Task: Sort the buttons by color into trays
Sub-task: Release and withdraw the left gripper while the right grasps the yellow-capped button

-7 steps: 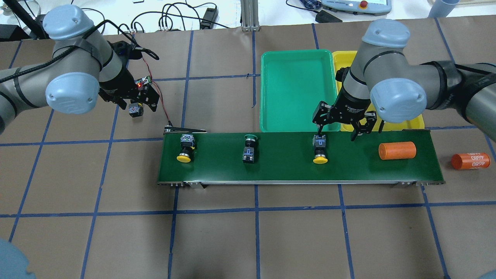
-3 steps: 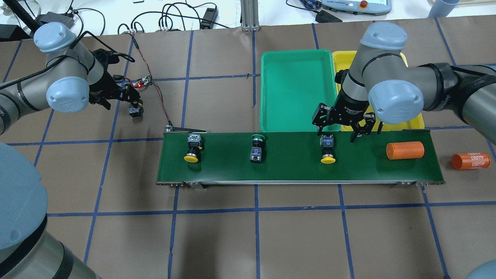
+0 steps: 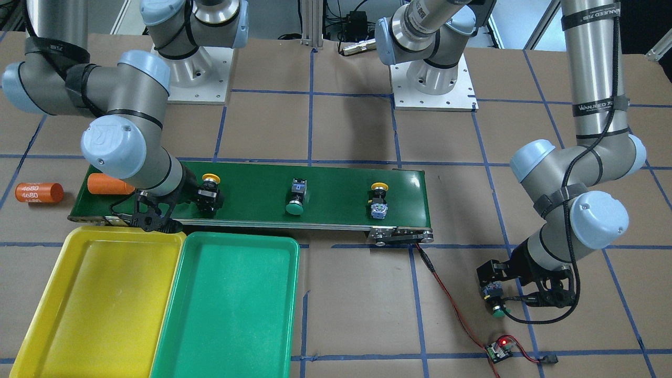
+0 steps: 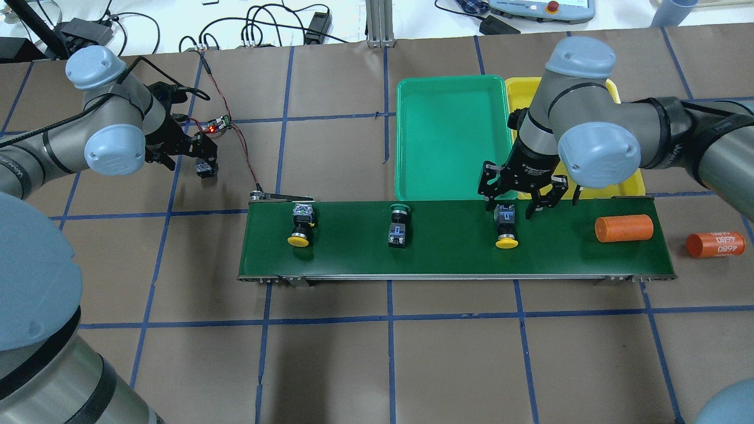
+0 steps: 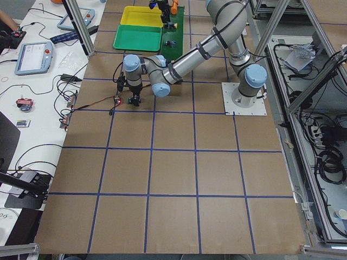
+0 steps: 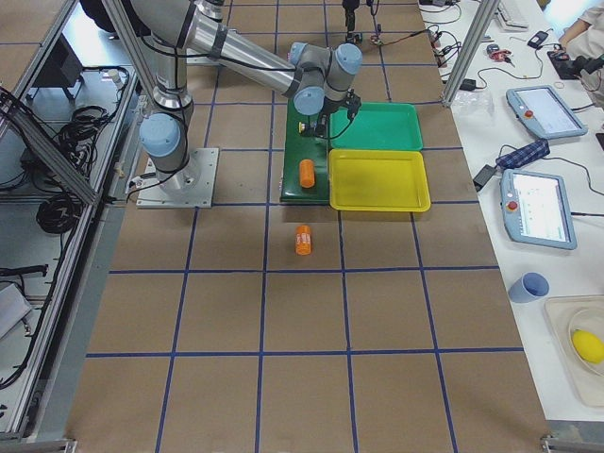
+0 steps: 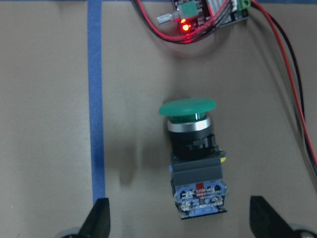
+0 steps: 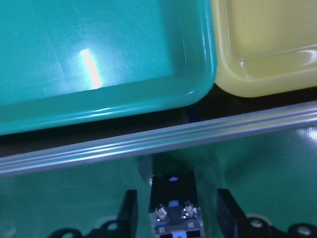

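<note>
Yellow button (image 8: 175, 208) drifted into right end effector (image 8: 177, 214) — wrist view crops cap.

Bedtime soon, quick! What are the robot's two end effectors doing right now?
Left end effector: open around the green button, not touching.
Right end effector: open, straddling a yellow button.

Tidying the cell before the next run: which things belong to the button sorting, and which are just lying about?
Job: left yellow button, middle green button, right yellow button, all on the conveyor belt; green button off the belt; green tray; yellow tray.
Lying about: orange cylinder on the belt; orange cylinder marked 4680; circuit board.
</note>
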Controlling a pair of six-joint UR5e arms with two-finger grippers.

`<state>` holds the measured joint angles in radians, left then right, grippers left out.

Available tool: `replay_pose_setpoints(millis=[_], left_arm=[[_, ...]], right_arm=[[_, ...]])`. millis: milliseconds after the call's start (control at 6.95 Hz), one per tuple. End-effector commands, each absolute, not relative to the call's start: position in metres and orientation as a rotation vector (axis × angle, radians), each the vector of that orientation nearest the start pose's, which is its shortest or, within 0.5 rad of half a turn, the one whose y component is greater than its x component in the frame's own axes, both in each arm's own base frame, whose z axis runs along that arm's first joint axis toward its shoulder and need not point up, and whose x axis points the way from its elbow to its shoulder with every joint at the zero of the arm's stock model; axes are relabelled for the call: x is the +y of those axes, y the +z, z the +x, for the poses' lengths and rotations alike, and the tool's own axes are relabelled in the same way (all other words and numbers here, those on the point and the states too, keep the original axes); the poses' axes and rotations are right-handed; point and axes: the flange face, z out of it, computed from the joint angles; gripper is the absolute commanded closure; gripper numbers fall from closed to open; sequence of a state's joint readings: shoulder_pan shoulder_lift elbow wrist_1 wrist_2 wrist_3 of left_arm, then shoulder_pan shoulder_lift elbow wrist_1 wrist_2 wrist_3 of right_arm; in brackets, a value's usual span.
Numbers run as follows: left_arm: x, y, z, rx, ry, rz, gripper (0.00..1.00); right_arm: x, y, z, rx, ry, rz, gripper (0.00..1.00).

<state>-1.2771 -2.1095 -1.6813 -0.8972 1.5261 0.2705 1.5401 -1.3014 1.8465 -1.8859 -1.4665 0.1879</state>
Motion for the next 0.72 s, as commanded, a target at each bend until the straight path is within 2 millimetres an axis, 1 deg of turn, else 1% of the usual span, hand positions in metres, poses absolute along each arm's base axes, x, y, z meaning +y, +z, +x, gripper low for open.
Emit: replay_pose_setpoints(millis=[0,144,288,432,576], left_arm=[[-0.646,0.181,0.051,3.182,-0.037,-0.041,0.00],[-0.648,0.180,0.051,3.186,-0.036,-0.041,0.00],[-0.651,0.178,0.051,3.196,-0.040,-0.044,0.00],[-0.651,0.171,0.050,3.211,-0.030,-0.044,0.07],[-0.651,0.171,0.047,3.210,-0.026,-0.037,0.47]], right_arm=[[-0.529,0.252,0.128,3.013,0.353,0.359,1.00],[-0.536,0.261,0.125,3.029,0.318,0.350,1.00],[-0.566,0.294,0.123,3.033,0.215,0.339,1.00],[-0.608,0.307,0.113,3.035,0.221,0.339,1.00],[-0.649,0.314,0.092,3.071,0.203,0.301,1.00]])
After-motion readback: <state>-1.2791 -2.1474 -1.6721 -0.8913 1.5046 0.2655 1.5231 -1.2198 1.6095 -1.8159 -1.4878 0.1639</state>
